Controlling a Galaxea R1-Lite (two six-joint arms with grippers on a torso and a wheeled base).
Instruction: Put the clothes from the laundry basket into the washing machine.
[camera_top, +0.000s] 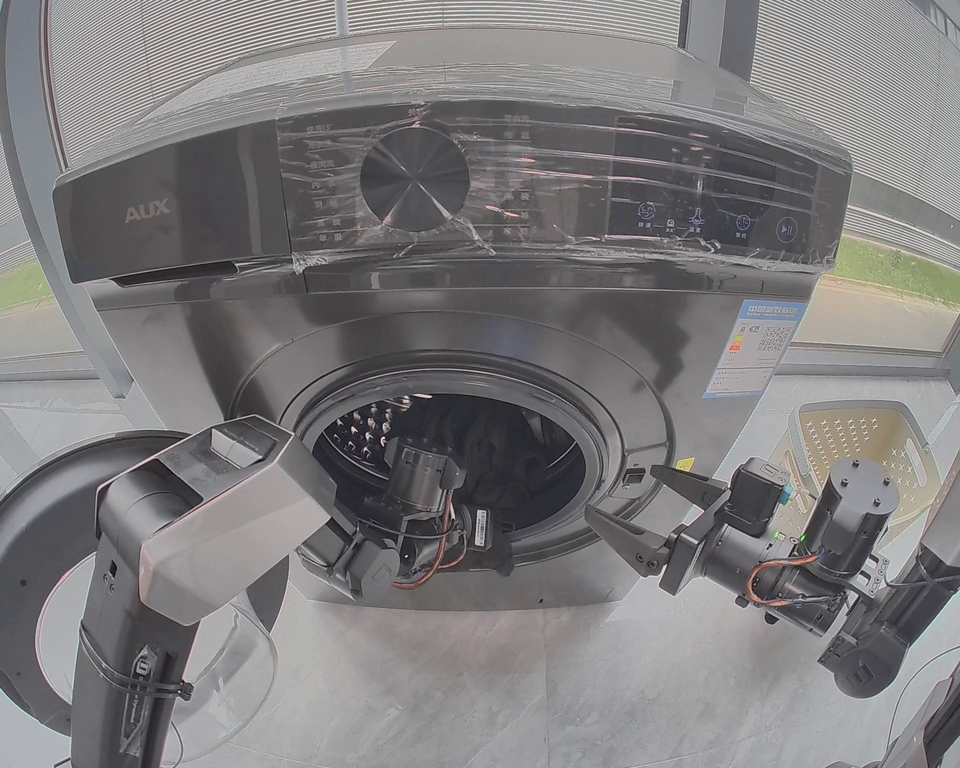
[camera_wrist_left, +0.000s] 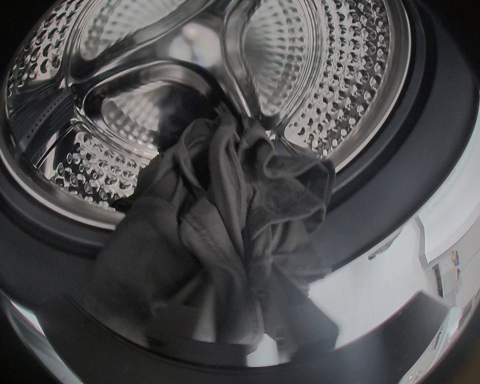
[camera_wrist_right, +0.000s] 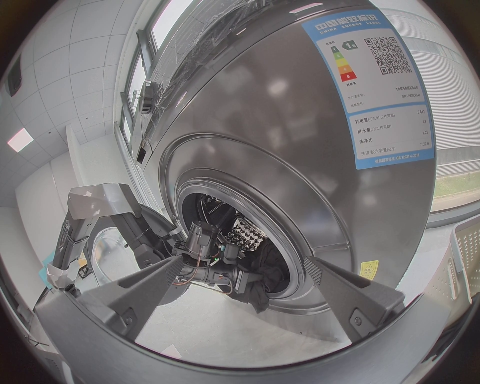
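Seeing left gripper (camera_top: 488, 545) at the mouth of the washing machine (camera_top: 500, 310), clamped on a dark garment (camera_wrist_left: 225, 225). Placing the garment half in at best: bunched across the door seal (camera_wrist_left: 430, 150) at the front of the drum (camera_wrist_left: 325, 75), tail hanging outside the lip. Reading right gripper (camera_top: 625, 495) as spread wide, holding nothing, just right of the opening, laundry basket (camera_top: 850, 430) behind it. Likely risks: if let go this shallow, slumping back onto the floor; if snagged on withdrawal, getting dragged out; if left on the seal, getting pinched by the door (camera_top: 40, 540). Better to push deeper first.
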